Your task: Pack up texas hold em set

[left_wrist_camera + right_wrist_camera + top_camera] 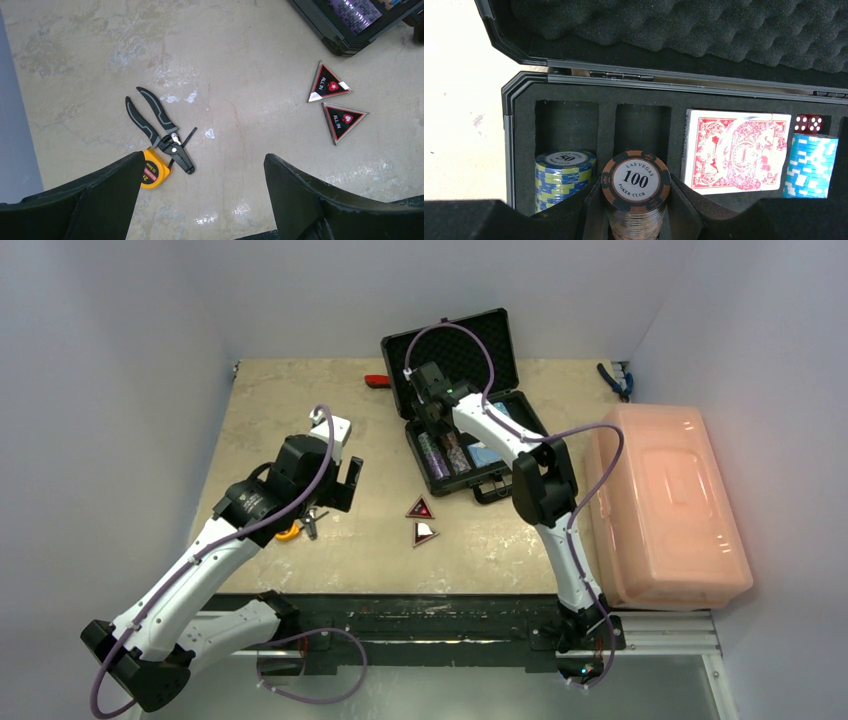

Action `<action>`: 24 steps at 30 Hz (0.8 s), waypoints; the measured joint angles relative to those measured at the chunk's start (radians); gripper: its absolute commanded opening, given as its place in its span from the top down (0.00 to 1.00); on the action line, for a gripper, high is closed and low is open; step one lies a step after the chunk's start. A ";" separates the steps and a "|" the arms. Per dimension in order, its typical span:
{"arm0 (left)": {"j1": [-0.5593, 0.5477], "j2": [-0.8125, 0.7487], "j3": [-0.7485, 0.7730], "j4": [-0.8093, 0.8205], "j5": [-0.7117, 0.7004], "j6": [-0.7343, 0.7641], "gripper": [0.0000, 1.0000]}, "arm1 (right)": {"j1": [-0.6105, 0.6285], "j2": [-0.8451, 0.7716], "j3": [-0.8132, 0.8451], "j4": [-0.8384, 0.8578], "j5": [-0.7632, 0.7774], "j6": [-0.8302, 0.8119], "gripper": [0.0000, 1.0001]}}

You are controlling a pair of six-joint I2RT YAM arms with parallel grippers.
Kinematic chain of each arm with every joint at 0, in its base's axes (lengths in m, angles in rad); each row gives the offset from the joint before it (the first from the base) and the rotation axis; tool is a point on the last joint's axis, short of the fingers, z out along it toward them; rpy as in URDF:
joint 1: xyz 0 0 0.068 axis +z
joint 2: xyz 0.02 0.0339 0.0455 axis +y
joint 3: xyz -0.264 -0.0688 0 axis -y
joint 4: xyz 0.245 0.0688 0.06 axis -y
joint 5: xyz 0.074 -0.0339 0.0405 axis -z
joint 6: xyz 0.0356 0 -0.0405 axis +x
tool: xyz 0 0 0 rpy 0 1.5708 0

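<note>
At the right edge of the tabletop (300, 400), a big pink bin (665, 505), lid on, contents not readable through the plastic. At the far middle, the black case (460, 345), open, with the foam-lined lid standing up. Seen from above, much of its tray covered by the right arm. Only one corner of it caught by the left wrist camera.

Right hand (636, 202) inside the tray, closed around a brown chip stack (636, 180) marked 100, one finger pressed on each side. Lower end of the stack cut off by the picture edge, so hard to tell whether resting in the second slot from the left or held just above it. In the leftmost slot, beside it, a blue and yellow chip stack (561, 172) marked 50. Further right, a red card deck (736, 150) in its own compartment, then a light blue chip stack (811, 165), cut at the edge, with two red dice (808, 123) behind it.

Left hand (201, 165) above the bare tabletop, spread wide, holding nothing. Below it, grey-handled pliers (157, 130) touching a yellow tape measure (152, 172), the latter half hidden by one finger. Near the front of the case, well apart from the tools, two triangle markers (327, 85) printed ALL IN, lying flat on the tabletop, just beside each other. At the far right corner, blue pliers (615, 380), small and unclear.
</note>
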 measured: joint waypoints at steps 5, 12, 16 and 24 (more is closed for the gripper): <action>0.000 0.000 0.000 0.000 0.000 0.000 0.11 | 0.001 0.000 -0.005 0.003 0.002 0.002 1.00; 0.000 0.000 0.000 0.000 0.000 0.000 0.11 | 0.001 -0.005 -0.023 0.022 0.009 0.009 0.61; 0.000 0.000 0.000 0.000 0.000 0.001 0.11 | 0.001 -0.006 -0.023 0.021 0.008 0.018 0.37; 0.000 0.000 0.000 0.000 0.000 0.001 0.11 | -0.009 -0.017 -0.022 0.003 0.023 0.051 0.29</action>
